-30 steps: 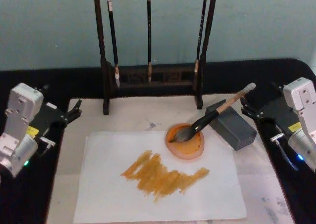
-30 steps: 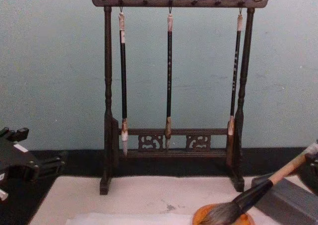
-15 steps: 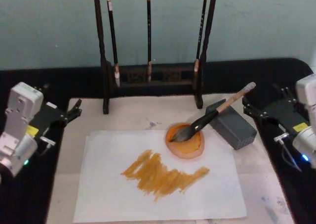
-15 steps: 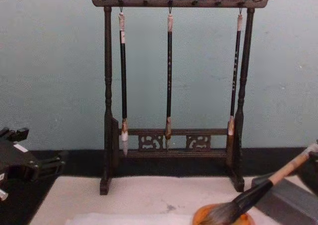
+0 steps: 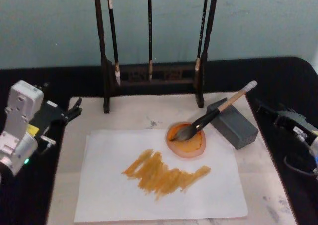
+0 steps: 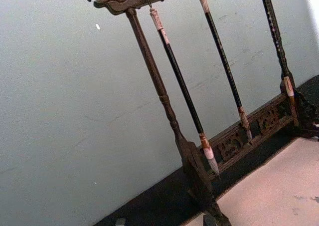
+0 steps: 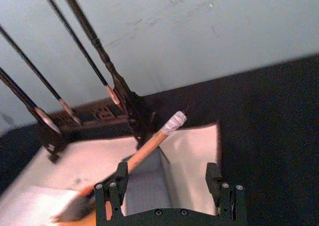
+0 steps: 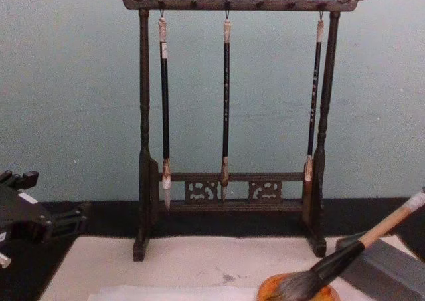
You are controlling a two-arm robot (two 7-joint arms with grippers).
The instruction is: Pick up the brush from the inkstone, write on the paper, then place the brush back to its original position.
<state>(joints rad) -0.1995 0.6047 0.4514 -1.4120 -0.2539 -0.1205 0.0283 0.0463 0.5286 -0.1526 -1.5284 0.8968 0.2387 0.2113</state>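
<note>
Task is only starting. The thin flat white sheet of paper (image 5: 107, 190) lies on the near middle of the surface (image 5: 278, 78) and carries a wide patch of orange-brown strokes (image 5: 161, 174), but the writing step is still to come.

The large calligraphy brush with tan wooden handle, black ferrule and grey bristles (image 5: 214, 115) is set down right of centre. Its bristles are in the round orange ink dish (image 5: 191, 148) and its handle leans on the grey rectangular stone block (image 5: 237, 128). The white-wrapped end points up toward the far right corner. The dish overlaps the paper's far right corner and the block is just beside it (presumably this is the brush's home spot).

Nothing is holding the brush. The right gripper (image 7: 166, 176) is over the right edge of the surface, clear of the handle, jaws spread and empty. The left gripper (image 5: 75, 110) is parked at the left edge, jaws apparently spread, holding nothing. Grasping the brush, writing and putting it back are left.

Around: a cream-coloured mat (image 5: 134, 114) lies under the paper with a small dark stain (image 5: 152, 124). A dark carved wooden rack (image 8: 226, 4) stands along the far edge with three thin black-handled brushes (image 8: 226, 95) hanging from it. The rack's right post is near the brush's end, a snag risk when the brush gets lifted.
</note>
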